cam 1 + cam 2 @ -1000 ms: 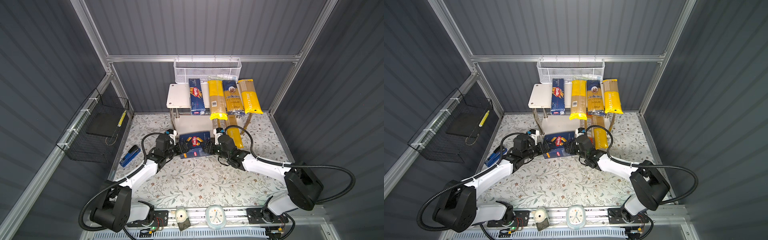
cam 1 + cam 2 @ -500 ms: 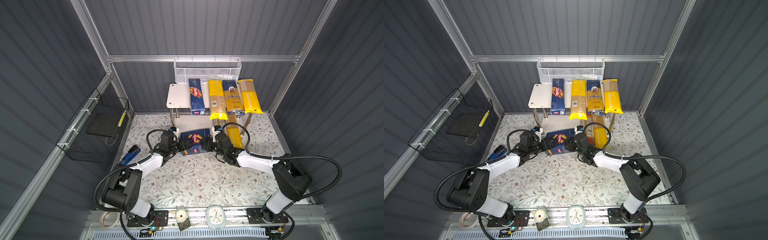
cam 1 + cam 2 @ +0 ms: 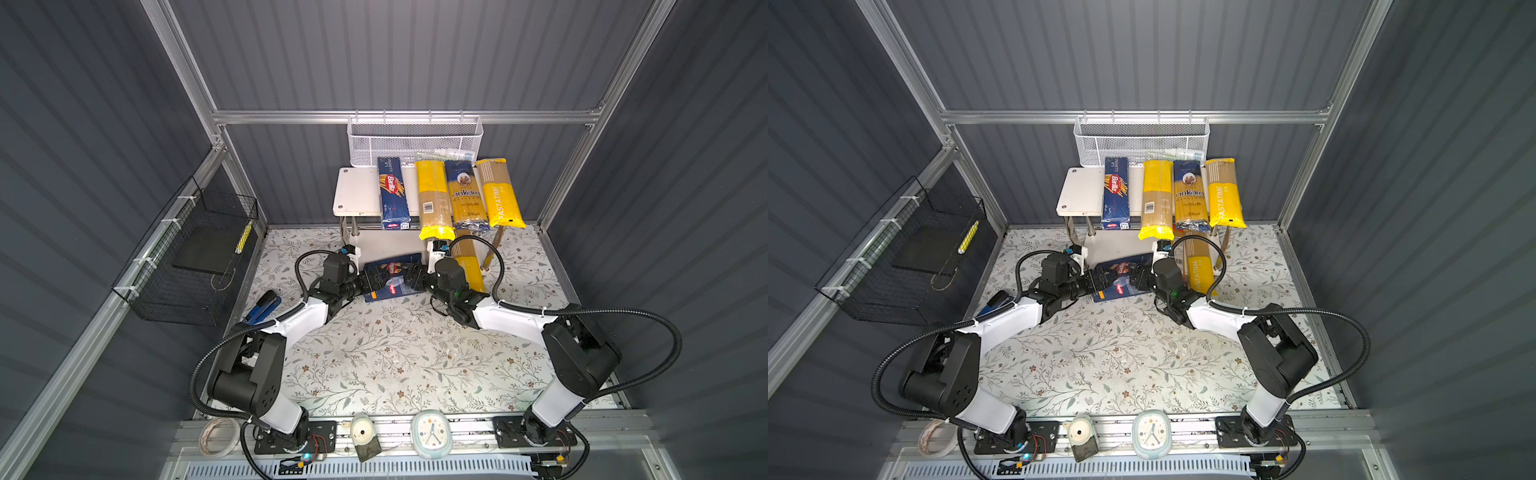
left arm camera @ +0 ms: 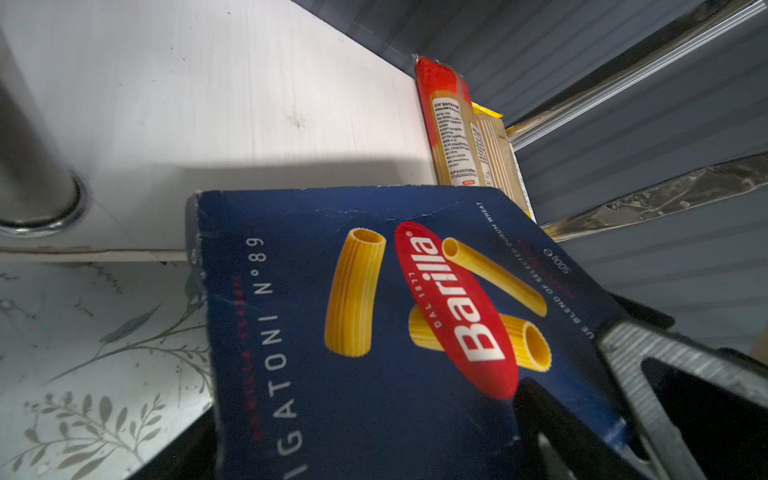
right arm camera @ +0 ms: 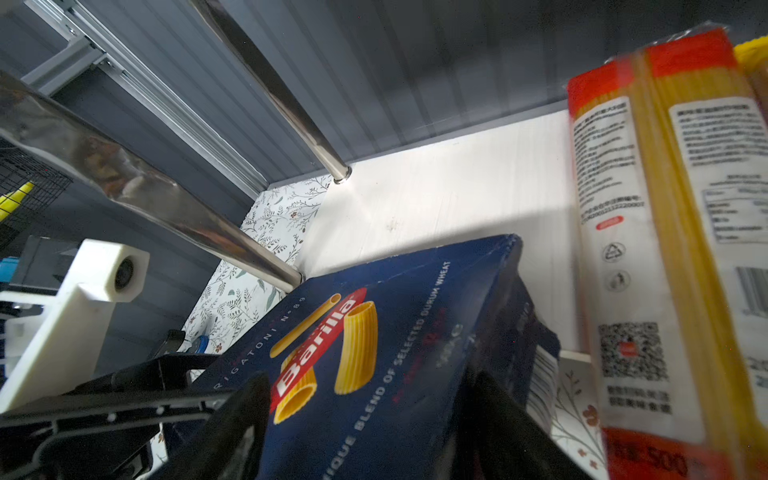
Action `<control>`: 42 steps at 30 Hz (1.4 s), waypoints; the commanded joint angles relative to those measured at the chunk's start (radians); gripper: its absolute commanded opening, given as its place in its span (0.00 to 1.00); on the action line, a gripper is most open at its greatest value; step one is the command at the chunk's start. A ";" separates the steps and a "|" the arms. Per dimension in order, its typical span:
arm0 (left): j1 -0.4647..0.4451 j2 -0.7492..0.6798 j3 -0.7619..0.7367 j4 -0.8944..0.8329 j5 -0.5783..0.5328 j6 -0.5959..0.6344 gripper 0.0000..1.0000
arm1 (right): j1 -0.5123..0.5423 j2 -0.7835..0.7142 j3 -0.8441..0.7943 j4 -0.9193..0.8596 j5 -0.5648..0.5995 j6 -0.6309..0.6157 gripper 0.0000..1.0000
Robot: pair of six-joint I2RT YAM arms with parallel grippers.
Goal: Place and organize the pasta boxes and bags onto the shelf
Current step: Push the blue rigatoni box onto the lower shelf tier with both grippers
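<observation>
The wide dark blue Barilla rigatoni box (image 3: 392, 279) (image 3: 1121, 276) hangs tilted at the front edge of the shelf's lower board (image 4: 208, 104) (image 5: 436, 199). My left gripper (image 3: 374, 281) (image 4: 374, 436) is open around its left end. My right gripper (image 3: 412, 276) (image 5: 365, 415) is open around its right end. On the lower board lie a red bag (image 4: 446, 120) (image 5: 615, 208) and a yellow PASTATIME bag (image 3: 469, 266). The top board (image 3: 357, 195) carries the narrow Barilla box (image 3: 392, 193), a plain yellow bag (image 3: 433, 199), the blue ankara bag (image 3: 465, 195) and another PASTATIME bag (image 3: 500, 195).
A white mesh basket (image 3: 415, 141) hangs above the shelf and a black wire basket (image 3: 195, 257) on the left wall. A blue tool (image 3: 262, 305) lies on the floral mat at the left. Chrome posts (image 5: 232, 241) flank the lower tier's opening. A clock (image 3: 431, 430) sits at the front rail.
Both grippers have carried the rigatoni box back toward the shelf, so its far edge now reaches over the lower board. The left arm's elbow has moved forward.
</observation>
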 commanded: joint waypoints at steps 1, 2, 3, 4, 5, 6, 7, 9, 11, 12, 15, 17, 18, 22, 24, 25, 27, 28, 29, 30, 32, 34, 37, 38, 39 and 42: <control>-0.066 0.022 0.110 0.253 0.238 0.077 0.97 | 0.058 0.045 0.050 0.126 -0.217 0.004 0.76; -0.067 0.029 0.118 0.248 0.236 0.083 0.97 | 0.057 0.051 0.050 0.127 -0.215 0.000 0.76; -0.067 0.035 0.126 0.248 0.236 0.088 0.97 | 0.055 0.056 0.051 0.128 -0.215 -0.001 0.76; -0.067 0.042 0.132 0.252 0.239 0.090 0.97 | 0.054 0.061 0.053 0.127 -0.218 -0.003 0.76; -0.068 0.046 0.135 0.258 0.241 0.089 0.97 | 0.052 0.064 0.054 0.128 -0.218 -0.004 0.76; -0.067 0.051 0.140 0.264 0.245 0.086 0.97 | 0.051 0.065 0.054 0.130 -0.221 -0.006 0.75; -0.067 0.052 0.147 0.264 0.246 0.079 0.97 | 0.053 0.064 0.056 0.130 -0.224 -0.009 0.75; -0.070 0.042 0.152 0.266 0.256 0.060 0.97 | 0.052 0.052 0.055 0.126 -0.237 -0.007 0.75; -0.082 0.018 0.145 0.248 0.251 0.059 0.97 | 0.054 0.036 0.049 0.124 -0.246 0.001 0.75; -0.089 0.002 0.140 0.230 0.246 0.064 0.97 | 0.058 0.027 0.045 0.125 -0.251 0.003 0.75; -0.108 -0.044 0.125 0.167 0.231 0.078 0.97 | 0.071 0.005 0.030 0.125 -0.249 0.003 0.75; -0.116 -0.072 0.108 0.153 0.216 0.084 0.98 | 0.078 -0.005 0.020 0.129 -0.245 0.003 0.75; -0.118 -0.086 0.098 0.153 0.210 0.084 0.98 | 0.080 -0.008 0.018 0.134 -0.243 0.005 0.75; -0.119 -0.120 0.104 0.084 0.198 0.100 0.98 | 0.088 -0.023 0.009 0.133 -0.244 0.007 0.75; -0.121 -0.135 0.102 0.074 0.191 0.113 0.99 | 0.091 -0.031 0.001 0.134 -0.237 0.006 0.75; -0.121 -0.139 0.102 0.071 0.180 0.125 0.99 | 0.093 -0.034 -0.002 0.135 -0.230 0.004 0.75; -0.120 -0.130 0.109 0.070 0.162 0.150 1.00 | 0.093 -0.032 -0.005 0.139 -0.211 -0.002 0.75; -0.121 -0.117 0.119 0.070 0.162 0.162 0.99 | 0.092 -0.028 -0.004 0.142 -0.203 -0.007 0.75; -0.121 -0.101 0.132 0.071 0.162 0.173 1.00 | 0.091 -0.021 0.000 0.145 -0.199 -0.013 0.76; -0.120 -0.080 0.147 0.075 0.162 0.178 1.00 | 0.090 -0.012 0.009 0.145 -0.197 -0.017 0.76; -0.119 -0.043 0.170 0.093 0.162 0.179 0.99 | 0.089 0.007 0.027 0.147 -0.194 -0.023 0.76; -0.120 -0.014 0.180 0.112 0.157 0.186 0.99 | 0.087 0.022 0.036 0.159 -0.180 -0.021 0.76; -0.120 0.023 0.189 0.144 0.117 0.193 0.99 | 0.075 0.031 0.024 0.189 -0.145 -0.010 0.77; -0.120 0.038 0.199 0.143 0.115 0.202 1.00 | 0.066 0.034 0.017 0.202 -0.137 -0.004 0.77; -0.120 0.051 0.214 0.133 0.112 0.212 0.99 | 0.054 0.042 0.015 0.211 -0.144 0.007 0.77; -0.118 0.087 0.234 0.132 0.085 0.219 0.99 | 0.033 0.065 0.026 0.222 -0.152 0.025 0.76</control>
